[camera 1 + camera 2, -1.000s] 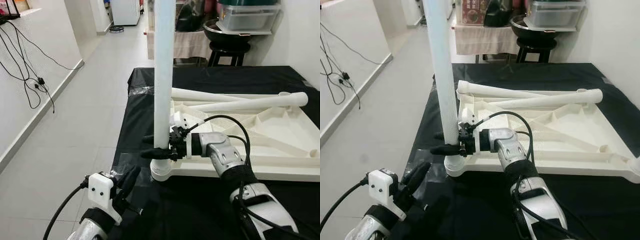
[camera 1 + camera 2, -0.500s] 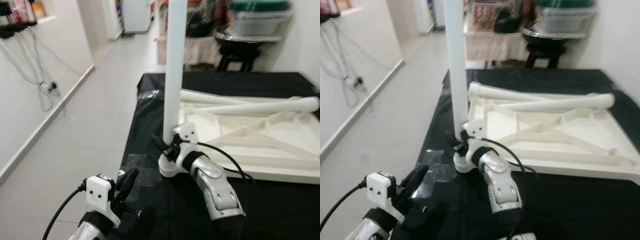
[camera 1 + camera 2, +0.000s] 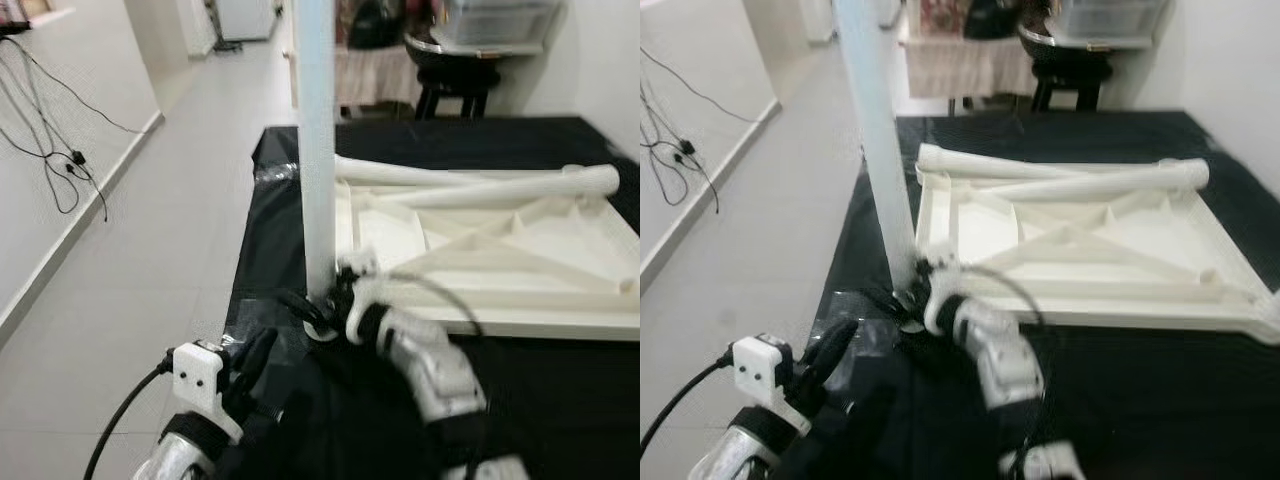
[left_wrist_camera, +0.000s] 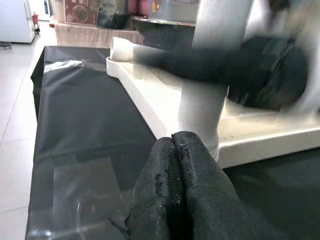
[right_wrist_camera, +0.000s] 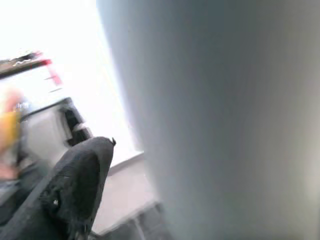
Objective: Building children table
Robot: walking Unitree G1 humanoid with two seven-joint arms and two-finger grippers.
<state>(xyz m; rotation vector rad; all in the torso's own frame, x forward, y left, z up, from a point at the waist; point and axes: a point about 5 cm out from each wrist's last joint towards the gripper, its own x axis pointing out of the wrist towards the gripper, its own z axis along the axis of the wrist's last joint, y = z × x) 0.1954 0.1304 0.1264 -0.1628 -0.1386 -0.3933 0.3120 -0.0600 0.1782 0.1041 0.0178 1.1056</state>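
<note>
A white children's table top point(image 3: 520, 322) lies upside down on a black-covered surface. One white leg point(image 3: 318, 180) stands upright in its near left corner. My right gripper point(image 3: 312, 312) is at the foot of that leg, blurred by motion. In the right wrist view one black finger point(image 5: 75, 185) stands a small gap away from the leg point(image 5: 225, 120), so the gripper reads as open around it. My left gripper point(image 3: 258, 352) hovers low in front of that corner, shut and empty, its tips point(image 4: 175, 142) pointing at the leg's base.
Two loose white legs point(image 3: 480, 190) lie across the far side of the table top. The black cover point(image 3: 270, 240) ends at the left, with tiled floor point(image 3: 150, 250) beyond. Cables point(image 3: 60, 150) hang on the left wall. A dark stool point(image 3: 455, 85) stands behind.
My right arm has swung round the leg's base; the fingers that clamped the leg a second ago now stand apart from it. The camera shifted. My left gripper stayed put.
</note>
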